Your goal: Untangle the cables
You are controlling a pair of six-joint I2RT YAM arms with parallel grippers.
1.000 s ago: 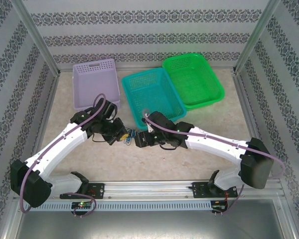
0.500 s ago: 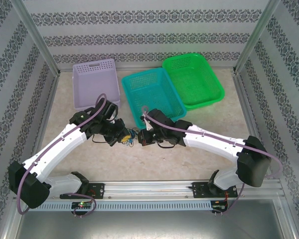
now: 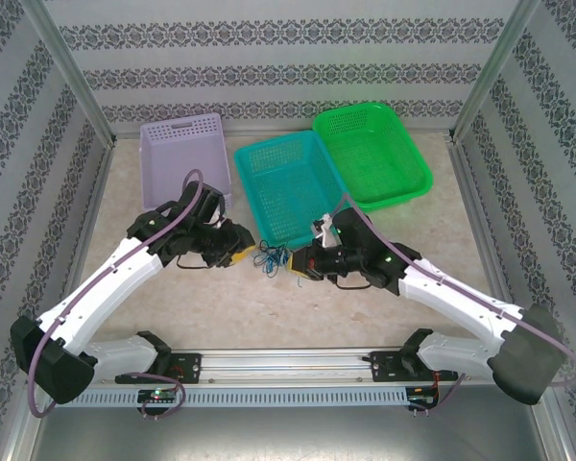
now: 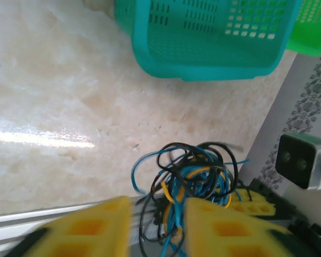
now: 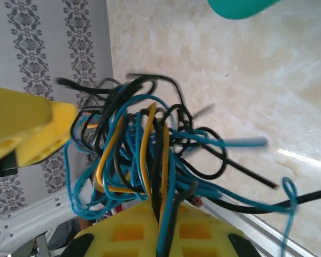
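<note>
Where the two hands come together near the middle of the surface, the cables make one small knot of thin blue, black and yellow-orange strands, looped over and through one another. The bundle is just in front of the near corner of the teal basket and does not touch it. It hangs well above the surface.

The right hand comes at the knot from the right and is clamped on it. Its yellow fingers are pressed together, and black, blue and yellow strands run straight out of the seam between them before fanning into the tangle. A blue end with a small loop and a black end trail off to one side of that grip.

The left hand is at the other side of the knot with its yellow fingers apart. A few black and blue strands pass through the gap between them, and the bulk of the bundle lies just beyond the fingertips.

Behind the knot, the green basket is close against the teal basket's right side, and the lavender basket stands to its left with a narrow gap between. Patterned wallpaper covers the walls around the surface.
</note>
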